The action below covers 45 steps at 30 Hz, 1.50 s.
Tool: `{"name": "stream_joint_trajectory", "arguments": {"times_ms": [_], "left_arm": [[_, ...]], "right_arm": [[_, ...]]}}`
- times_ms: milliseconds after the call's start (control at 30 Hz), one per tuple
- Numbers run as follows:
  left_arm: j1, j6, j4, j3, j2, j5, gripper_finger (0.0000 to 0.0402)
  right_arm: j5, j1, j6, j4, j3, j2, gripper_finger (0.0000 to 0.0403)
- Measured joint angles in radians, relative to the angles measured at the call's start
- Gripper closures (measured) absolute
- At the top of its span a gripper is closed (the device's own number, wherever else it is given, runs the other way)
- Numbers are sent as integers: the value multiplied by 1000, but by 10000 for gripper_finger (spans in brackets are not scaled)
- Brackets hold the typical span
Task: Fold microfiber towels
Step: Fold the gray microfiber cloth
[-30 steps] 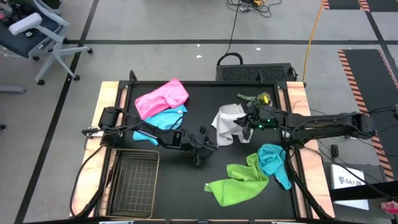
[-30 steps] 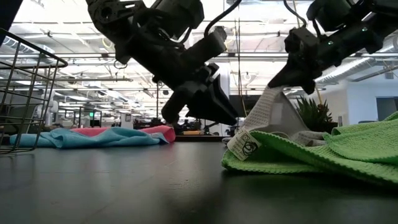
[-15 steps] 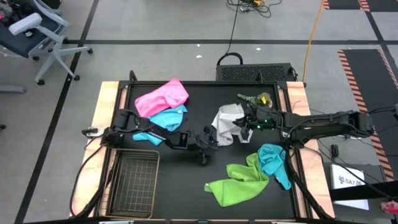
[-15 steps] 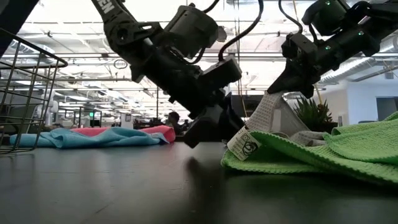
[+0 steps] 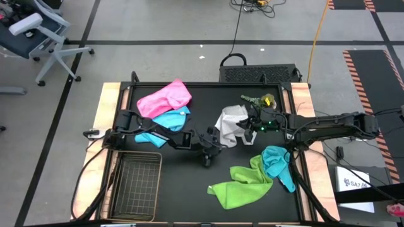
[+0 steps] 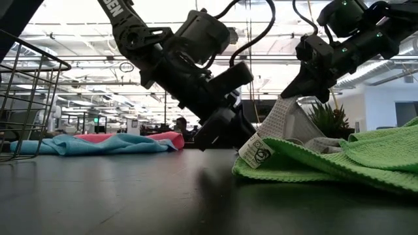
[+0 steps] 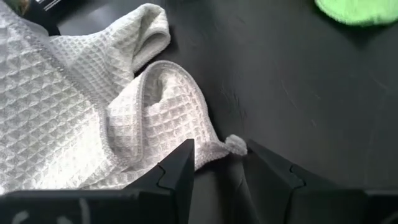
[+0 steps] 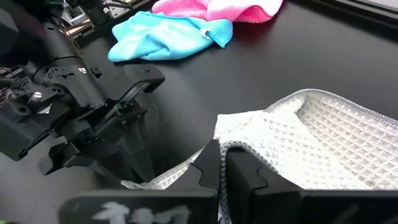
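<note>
Five towels lie on the black bench (image 5: 158, 189), along with one wire basket (image 5: 134, 184) at its near left corner and one small plant (image 5: 262, 100) by the far right edge. Toward the far left corner lies the pink towel (image 5: 165, 98), with the light blue towel (image 5: 169, 118) touching its near side. The left gripper (image 5: 209, 150) is low over the middle of the bench, its fingers partly apart and holding nothing; in the left wrist view a corner of the white towel (image 7: 81, 118) lies just in front of the gap between them. That white towel, right of centre, is partly lifted off the bench by the right gripper (image 5: 245, 126), whose fingers are pinched tight on its edge. Near the right edge lies the teal towel (image 5: 276, 161), overlapping the lime green towel (image 5: 243, 184), which spreads toward the near edge.
</note>
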Motion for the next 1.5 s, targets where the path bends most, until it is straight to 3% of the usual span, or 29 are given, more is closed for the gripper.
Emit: {"name": "stream_joint_trajectory", "arguments": {"times_ms": [400,500,667,967,1200,1500], "left_arm": [[5,-74,48,0,0,0,271],[5,-104,49,0,0,0,300],[5,-127,90,0,0,22,387],[5,-155,168,0,0,35,396],[5,-134,120,-1,-40,-98,399],[5,-95,-167,0,-242,-274,400]], "right_arm": [[0,0,-7,-2,0,0,403],[1,0,-11,-2,0,0,403],[2,0,-4,-2,0,0,403],[3,0,-2,-22,0,0,403],[3,0,0,-22,0,0,403],[3,0,0,-21,0,0,403]]}}
